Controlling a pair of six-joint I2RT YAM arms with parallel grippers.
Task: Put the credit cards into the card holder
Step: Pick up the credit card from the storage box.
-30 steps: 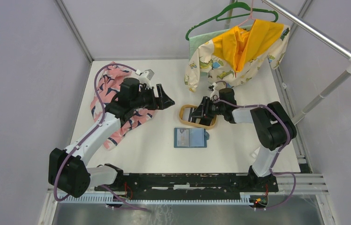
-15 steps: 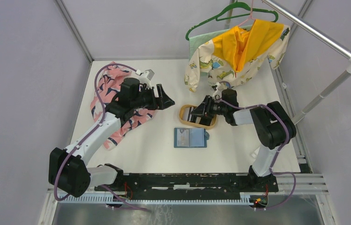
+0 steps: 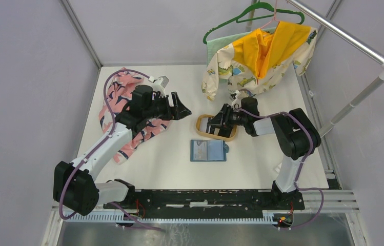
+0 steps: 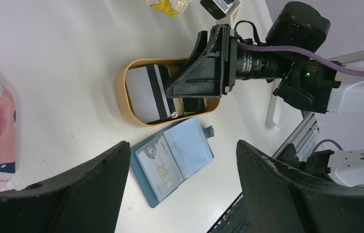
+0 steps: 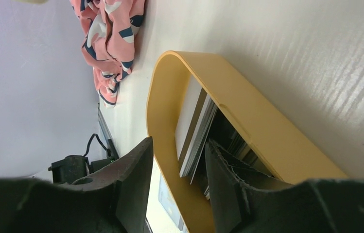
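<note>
From above, the left fingers (image 3: 179,108) hang over the bare bench (image 3: 261,159), spread wide with nothing between them. The teal card holder (image 3: 208,150) lies open and flat, nearer the arm bases than those fingers and to their right. The right fingers (image 3: 215,123) reach down into the tan tray (image 3: 200,132), which sits just beyond the holder. A pink garment (image 3: 120,97) lies under the left arm.

In the left wrist view, the left fingers (image 4: 182,150) frame the open card holder (image 4: 189,145), which lies between them and shows a pale card (image 4: 155,164) in one pocket. Past it, the tray (image 4: 121,92) holds the credit cards (image 4: 146,92), with the right fingers (image 4: 204,73) set over its far half.

In the right wrist view, the right fingers (image 5: 179,143) stand a narrow gap apart inside the tray (image 5: 267,131). The credit cards (image 5: 192,121), stacked and tilted, show through that gap. I cannot tell whether the pads press on them.
</note>
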